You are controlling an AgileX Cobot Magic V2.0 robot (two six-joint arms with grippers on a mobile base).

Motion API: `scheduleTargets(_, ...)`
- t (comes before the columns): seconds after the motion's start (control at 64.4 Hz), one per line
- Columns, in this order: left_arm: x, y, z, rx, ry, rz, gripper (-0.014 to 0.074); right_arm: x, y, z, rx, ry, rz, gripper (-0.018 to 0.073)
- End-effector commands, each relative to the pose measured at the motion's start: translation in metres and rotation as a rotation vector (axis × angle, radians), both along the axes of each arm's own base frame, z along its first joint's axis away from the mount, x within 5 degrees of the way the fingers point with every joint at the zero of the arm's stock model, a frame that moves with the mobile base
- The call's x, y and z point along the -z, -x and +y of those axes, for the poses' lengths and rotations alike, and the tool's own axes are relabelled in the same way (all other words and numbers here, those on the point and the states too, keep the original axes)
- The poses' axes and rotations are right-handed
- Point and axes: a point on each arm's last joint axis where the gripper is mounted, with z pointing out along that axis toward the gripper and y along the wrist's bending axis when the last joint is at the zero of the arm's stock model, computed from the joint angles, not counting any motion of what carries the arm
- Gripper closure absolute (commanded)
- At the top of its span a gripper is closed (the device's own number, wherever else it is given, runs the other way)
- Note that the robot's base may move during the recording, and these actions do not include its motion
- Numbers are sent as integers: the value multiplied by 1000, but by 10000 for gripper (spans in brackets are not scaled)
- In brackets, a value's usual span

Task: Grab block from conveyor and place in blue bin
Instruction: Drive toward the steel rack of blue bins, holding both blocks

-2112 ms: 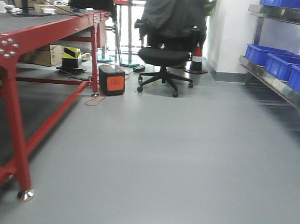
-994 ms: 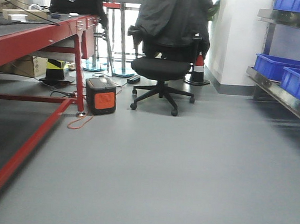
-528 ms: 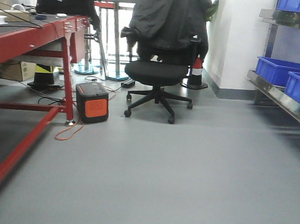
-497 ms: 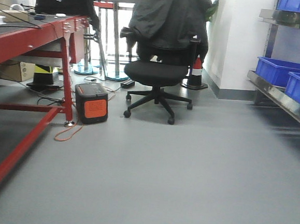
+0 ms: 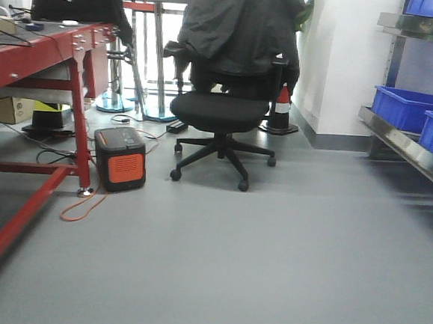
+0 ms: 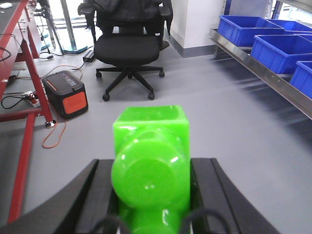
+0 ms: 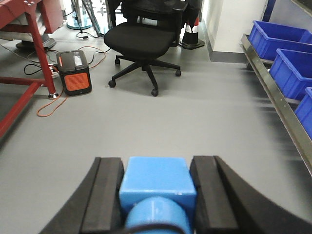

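Note:
My left gripper [image 6: 152,165] is shut on a glossy green block [image 6: 151,146], held above the grey floor. My right gripper [image 7: 157,163] is shut on a blue block [image 7: 157,183], also above the floor. Blue bins [image 5: 408,108] stand on a steel shelf at the right and also show in the left wrist view [image 6: 246,29] and in the right wrist view [image 7: 278,39]. The red-framed conveyor [image 5: 29,61] stands at the left; its belt top hardly shows from here.
A black office chair [image 5: 220,110] draped with a dark jacket stands straight ahead. An orange and black box [image 5: 120,168] with an orange cable [image 5: 78,207] sits by the red frame's leg. A traffic cone [image 5: 282,107] stands by the white wall. The steel shelf edge [image 5: 409,151] runs along the right.
The front view has moved forward along the floor. The chair and orange box are nearer, and the red frame and the blue bins have slid outwards towards the edges.

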Motion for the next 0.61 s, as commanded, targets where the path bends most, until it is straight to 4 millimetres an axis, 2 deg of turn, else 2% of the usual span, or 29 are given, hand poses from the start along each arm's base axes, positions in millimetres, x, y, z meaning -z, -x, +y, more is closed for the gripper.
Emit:
scheduleTargets(0.0, -4, 1, -1, 7, 14, -28, 707, -4, 1, -1, 8, 6, -35, 722)
scheduleTargets(0.59, -4, 1, -1, 7, 14, -28, 707, -4, 1, -1, 8, 6, -35, 722)
